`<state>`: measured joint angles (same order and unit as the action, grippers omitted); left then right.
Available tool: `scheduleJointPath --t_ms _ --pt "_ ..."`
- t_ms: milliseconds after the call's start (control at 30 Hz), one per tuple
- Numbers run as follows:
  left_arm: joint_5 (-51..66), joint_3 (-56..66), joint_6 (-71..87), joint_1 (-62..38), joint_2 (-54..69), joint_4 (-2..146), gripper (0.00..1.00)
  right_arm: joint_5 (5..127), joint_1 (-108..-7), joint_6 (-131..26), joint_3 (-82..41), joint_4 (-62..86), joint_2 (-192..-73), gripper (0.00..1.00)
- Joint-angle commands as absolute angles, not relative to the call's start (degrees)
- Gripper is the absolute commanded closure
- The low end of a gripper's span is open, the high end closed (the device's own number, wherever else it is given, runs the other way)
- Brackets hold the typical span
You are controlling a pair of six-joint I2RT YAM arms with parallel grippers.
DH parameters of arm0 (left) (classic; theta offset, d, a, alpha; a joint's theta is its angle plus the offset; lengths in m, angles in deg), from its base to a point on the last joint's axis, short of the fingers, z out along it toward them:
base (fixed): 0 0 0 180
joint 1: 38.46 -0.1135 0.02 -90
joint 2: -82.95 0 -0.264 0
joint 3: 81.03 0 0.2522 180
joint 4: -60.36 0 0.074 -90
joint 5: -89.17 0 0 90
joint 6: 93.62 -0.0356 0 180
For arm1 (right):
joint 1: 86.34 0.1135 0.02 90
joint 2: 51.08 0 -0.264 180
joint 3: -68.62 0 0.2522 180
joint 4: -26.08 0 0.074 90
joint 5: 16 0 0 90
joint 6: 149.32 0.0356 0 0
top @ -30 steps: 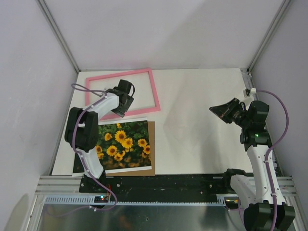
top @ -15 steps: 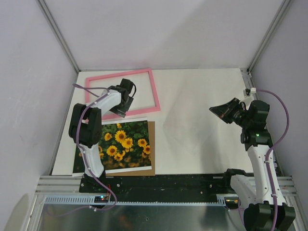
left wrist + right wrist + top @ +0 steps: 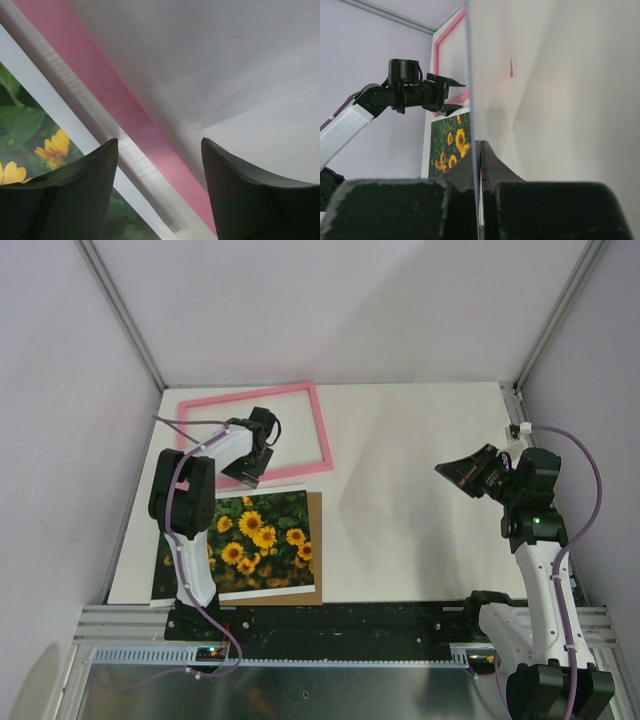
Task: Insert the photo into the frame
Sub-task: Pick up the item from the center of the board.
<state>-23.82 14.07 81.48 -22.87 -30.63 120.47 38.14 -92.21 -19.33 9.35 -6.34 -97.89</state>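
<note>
Left arm: reaches from its base at 7 o'clock toward 11 o'clock, with the wrist tipped down over the frame's near bar.
Left end effector: jaws stand apart. In the wrist view the pink bar runs through the gap between the fingers; contact cannot be told.
Right arm: rises from its base at 5 o'clock, with the forearm up at the desk's 3 o'clock side and the wrist pointing toward 9 o'clock.
Right end effector: closed, pinching a thin clear sheet by its edge above the desk.
Frame: pink face up, flat at 11 o'clock, slightly skewed.
Photo: sunflower side up at 8 o'clock, just beside the frame's near bar and lying on a brown backing board that shows along its 3 o'clock and 6 o'clock edges.
</note>
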Motion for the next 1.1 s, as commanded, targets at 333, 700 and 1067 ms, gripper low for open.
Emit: scheduleJointPath --t_ms 333,700,1067 --pt "-25.5 18.7 82.3 -23.3 -35.6 122.1 0.55 37.9 -92.5 -20.7 6.4 -4.8 -96.8 1.00" --pt "-25.9 18.0 79.3 -23.3 -32.9 122.0 1.00 37.9 -92.6 -20.5 6.1 -4.2 -97.1 1.00" --pt "-26.8 17.1 75.6 -23.3 -27.1 121.7 1.00 38.4 -92.7 -20.9 5.4 -4.5 -97.7 1.00"
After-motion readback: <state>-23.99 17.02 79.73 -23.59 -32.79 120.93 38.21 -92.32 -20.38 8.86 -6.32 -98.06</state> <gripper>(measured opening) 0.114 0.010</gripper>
